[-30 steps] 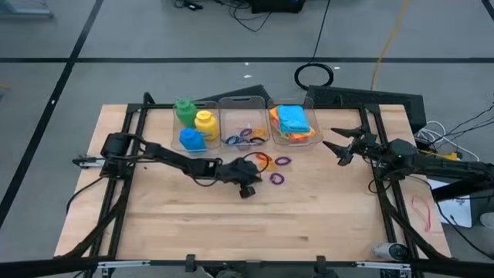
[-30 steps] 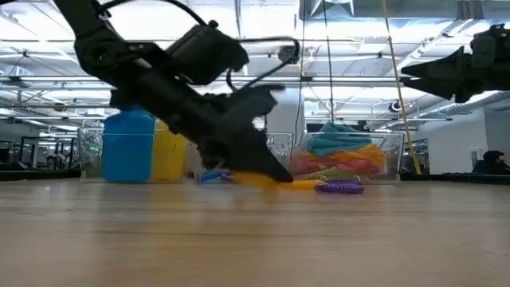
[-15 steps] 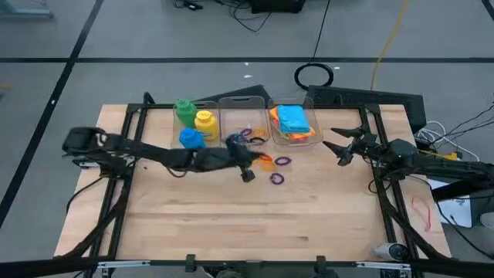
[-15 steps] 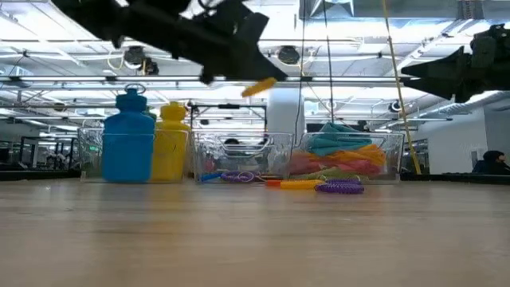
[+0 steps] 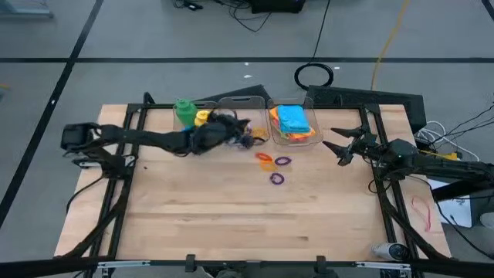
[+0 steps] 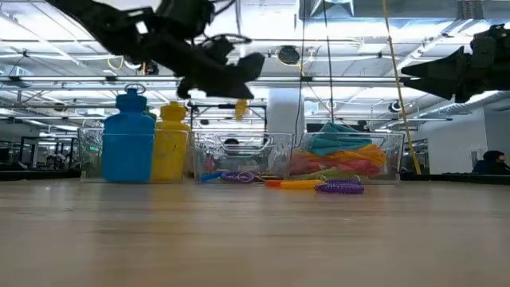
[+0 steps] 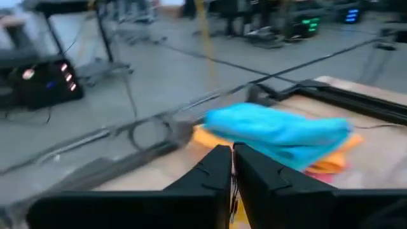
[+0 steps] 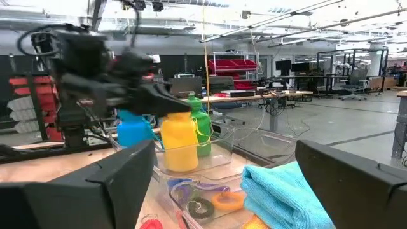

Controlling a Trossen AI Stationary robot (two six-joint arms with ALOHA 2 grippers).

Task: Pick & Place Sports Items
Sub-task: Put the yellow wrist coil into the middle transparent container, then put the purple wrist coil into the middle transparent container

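My left gripper [image 5: 244, 124] hangs over the clear middle bin [image 5: 245, 102] at the far edge, shut on a small orange-yellow ring [image 6: 241, 109]. More rings [image 8: 210, 202] lie inside that bin. On the table near it lie a red-orange ring, an orange ring [image 5: 265, 160] and two purple rings [image 5: 282, 161]. The left bin holds a green bottle [image 5: 183, 109], a yellow bottle [image 5: 203, 117] and a blue bottle [image 6: 127, 147]. Folded cloths [image 5: 293, 120], blue on top, fill the right bin. My right gripper [image 5: 337, 147] waits open at the table's right. My left gripper pinches the orange-yellow ring [image 7: 236, 213] between its two shut fingers [image 7: 216, 168], which point nearly level toward the table's right. The ring hangs just below the fingers [image 6: 231, 80], lifted clear, above the middle bin. The fingers hide which part of the ring they are on.
The three clear bins stand side by side along the far edge. A black frame [image 5: 127, 154] rims the wooden table [image 5: 247, 224]. Cables and a grey floor lie beyond the far edge.
My left gripper has risen from the table with the ring and gone toward the far edge, over the middle bin. It has tipped from pointing steeply down to nearly level. The ring is lifted clear of the table.
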